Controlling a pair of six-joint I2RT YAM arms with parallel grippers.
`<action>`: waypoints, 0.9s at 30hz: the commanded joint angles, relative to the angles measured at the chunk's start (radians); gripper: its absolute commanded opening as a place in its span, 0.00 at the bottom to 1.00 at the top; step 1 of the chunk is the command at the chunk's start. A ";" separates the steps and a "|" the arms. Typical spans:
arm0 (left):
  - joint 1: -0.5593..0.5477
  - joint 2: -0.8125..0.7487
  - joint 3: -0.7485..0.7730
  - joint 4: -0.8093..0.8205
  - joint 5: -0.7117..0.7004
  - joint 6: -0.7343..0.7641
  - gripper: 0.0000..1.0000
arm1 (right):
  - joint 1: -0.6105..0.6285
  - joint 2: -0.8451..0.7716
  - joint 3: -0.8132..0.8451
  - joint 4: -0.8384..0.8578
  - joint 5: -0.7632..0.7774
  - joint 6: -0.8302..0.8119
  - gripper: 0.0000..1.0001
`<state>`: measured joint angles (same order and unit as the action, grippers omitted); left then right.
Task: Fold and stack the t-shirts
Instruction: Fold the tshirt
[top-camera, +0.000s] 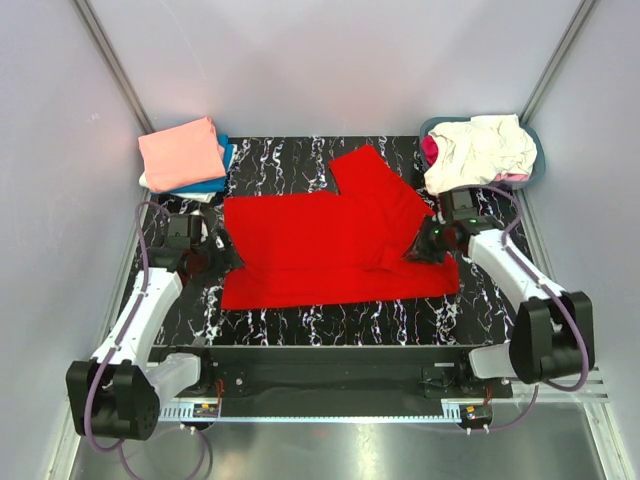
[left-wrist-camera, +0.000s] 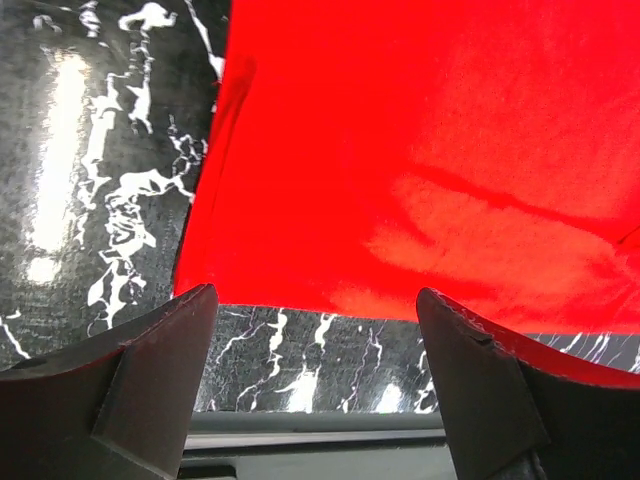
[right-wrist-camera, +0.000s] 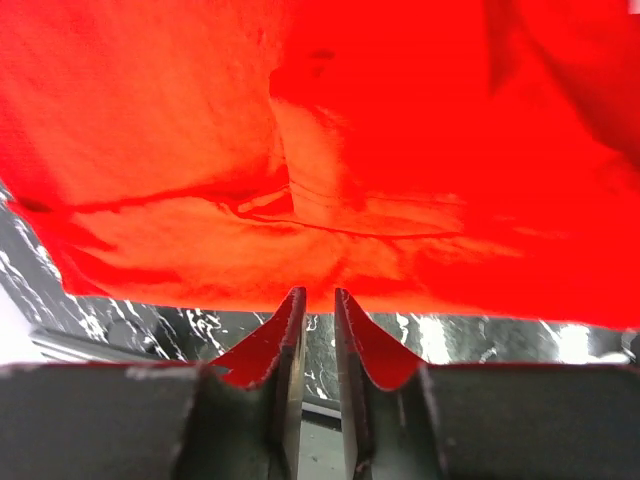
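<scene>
The bright red t-shirt (top-camera: 320, 245) lies spread on the black marble mat, with its right part folded over toward the back. My left gripper (top-camera: 210, 255) is at the shirt's left edge. In the left wrist view it (left-wrist-camera: 315, 295) is wide open and empty, and the red shirt (left-wrist-camera: 420, 150) lies just ahead. My right gripper (top-camera: 428, 248) sits over the shirt's right side. In the right wrist view it (right-wrist-camera: 318, 292) has its fingers almost together with only mat showing in the slit, and its tips are at the hem of the red shirt (right-wrist-camera: 300, 130).
A folded stack stands at the back left: a salmon-pink shirt (top-camera: 182, 152) on a blue one (top-camera: 212, 184) on a white one (top-camera: 150, 182). The grey-blue basket (top-camera: 537, 165) at the back right holds a cream shirt (top-camera: 485, 148) and a magenta one (top-camera: 430, 148). Mat (top-camera: 330, 320) shows in front.
</scene>
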<state>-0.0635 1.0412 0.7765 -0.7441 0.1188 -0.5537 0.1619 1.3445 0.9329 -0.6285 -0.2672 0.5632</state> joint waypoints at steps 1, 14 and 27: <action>-0.004 0.034 0.053 0.035 0.056 0.067 0.86 | 0.051 0.071 0.043 0.030 -0.004 0.004 0.23; -0.099 0.210 -0.028 0.210 0.005 -0.026 0.75 | 0.192 0.281 0.070 0.055 0.089 0.015 0.11; -0.101 0.237 -0.114 0.250 -0.059 -0.048 0.71 | 0.192 0.459 0.283 -0.049 0.246 -0.062 0.10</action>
<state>-0.1638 1.2781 0.6647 -0.5480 0.0879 -0.5926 0.3508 1.7805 1.1297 -0.6361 -0.1062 0.5415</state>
